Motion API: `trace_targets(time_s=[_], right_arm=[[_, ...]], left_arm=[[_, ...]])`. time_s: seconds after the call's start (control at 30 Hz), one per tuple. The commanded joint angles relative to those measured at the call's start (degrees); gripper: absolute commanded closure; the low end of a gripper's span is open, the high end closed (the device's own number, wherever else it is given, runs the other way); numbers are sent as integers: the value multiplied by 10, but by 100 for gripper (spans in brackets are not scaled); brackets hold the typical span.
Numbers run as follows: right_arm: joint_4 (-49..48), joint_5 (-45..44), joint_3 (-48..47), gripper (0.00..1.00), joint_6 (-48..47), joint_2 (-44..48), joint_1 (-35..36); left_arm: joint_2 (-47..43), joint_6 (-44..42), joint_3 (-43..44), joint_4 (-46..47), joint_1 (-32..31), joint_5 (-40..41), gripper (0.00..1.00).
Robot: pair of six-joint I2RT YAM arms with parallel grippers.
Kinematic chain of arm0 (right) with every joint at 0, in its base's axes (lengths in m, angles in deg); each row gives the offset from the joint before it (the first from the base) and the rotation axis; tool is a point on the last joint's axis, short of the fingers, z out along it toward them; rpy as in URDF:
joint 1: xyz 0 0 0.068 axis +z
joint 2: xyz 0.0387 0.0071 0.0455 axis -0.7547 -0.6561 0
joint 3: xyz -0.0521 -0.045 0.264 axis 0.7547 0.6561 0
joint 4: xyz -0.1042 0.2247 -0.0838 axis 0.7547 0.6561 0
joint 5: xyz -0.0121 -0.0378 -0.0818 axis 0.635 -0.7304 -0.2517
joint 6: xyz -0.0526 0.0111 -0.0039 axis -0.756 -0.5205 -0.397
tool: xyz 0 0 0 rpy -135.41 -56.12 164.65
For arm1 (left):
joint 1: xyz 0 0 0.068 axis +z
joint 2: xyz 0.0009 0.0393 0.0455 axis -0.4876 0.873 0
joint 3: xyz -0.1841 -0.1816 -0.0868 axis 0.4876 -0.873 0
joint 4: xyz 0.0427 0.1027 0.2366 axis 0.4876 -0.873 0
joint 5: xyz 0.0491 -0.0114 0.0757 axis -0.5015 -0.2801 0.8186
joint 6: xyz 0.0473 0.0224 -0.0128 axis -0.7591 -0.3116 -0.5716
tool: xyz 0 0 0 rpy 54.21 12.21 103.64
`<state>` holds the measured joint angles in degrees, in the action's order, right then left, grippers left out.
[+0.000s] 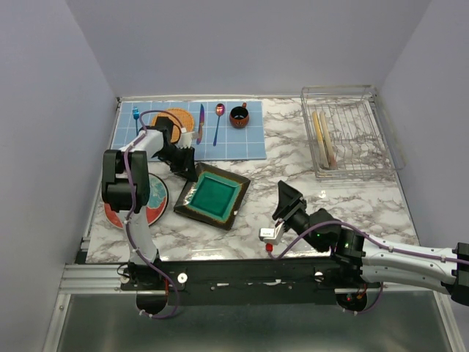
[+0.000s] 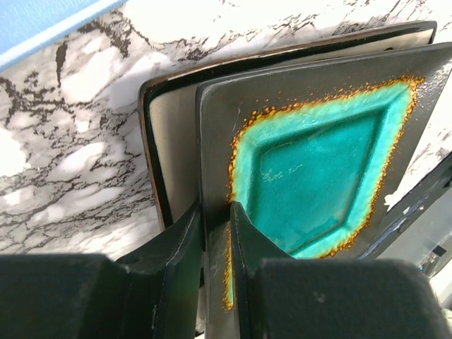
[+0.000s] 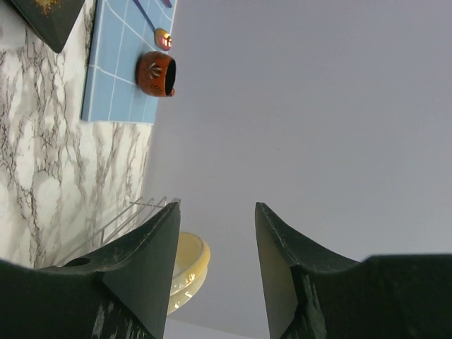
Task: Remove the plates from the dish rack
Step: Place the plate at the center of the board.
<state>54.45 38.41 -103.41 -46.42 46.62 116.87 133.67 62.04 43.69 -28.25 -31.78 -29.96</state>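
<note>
A round red plate (image 1: 134, 203) with a blue-green middle lay flat on the marble table (image 1: 293, 154). It was just in front of the blue mat (image 1: 249, 143), below the mat's left corner. The left arm hid part of it.

The left gripper (image 1: 187, 167) was at the front edge of the mat. Its two fingers were pinched on the rim of the square dark plate (image 1: 214, 195). In the left wrist view the left gripper (image 2: 215, 212) had that rim squeezed between its fingers, and the square dark plate (image 2: 318, 169) showed a shiny green middle. A beige plate (image 2: 173, 134) with a dark rim lay under it, sticking out on one side. Both plates were just in front of the middle of the mat.

On the mat, from left to right, lay a blue fork (image 1: 135, 117), an orange woven disc (image 1: 178, 119), a knife (image 1: 200, 123), a spoon (image 1: 218, 121) and a brown cup (image 1: 239, 116).

The right gripper (image 1: 284, 192) was in front of the mat's right corner. Its fingers were spread apart and had nothing between them. The right wrist view showed only empty air in the gap of the right gripper (image 3: 215, 212).

The dish rack (image 1: 366, 95) stood well to the right of the mat, by the far right corner of the table. Two pale plates (image 1: 322, 138) stood on edge in its left part.
</note>
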Motion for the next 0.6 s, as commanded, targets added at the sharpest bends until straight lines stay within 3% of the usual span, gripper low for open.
trace_targets(time_s=[0.0, 0.57], right_arm=[[-14, 7, 10, 45, -10, 2, -1], [-12, 7, 20, 46, -14, 11, 0]], left_arm=[[17, -23, -48, 28, 13, 122, 100], [-1, 11, -70, 64, 21, 128, 100]])
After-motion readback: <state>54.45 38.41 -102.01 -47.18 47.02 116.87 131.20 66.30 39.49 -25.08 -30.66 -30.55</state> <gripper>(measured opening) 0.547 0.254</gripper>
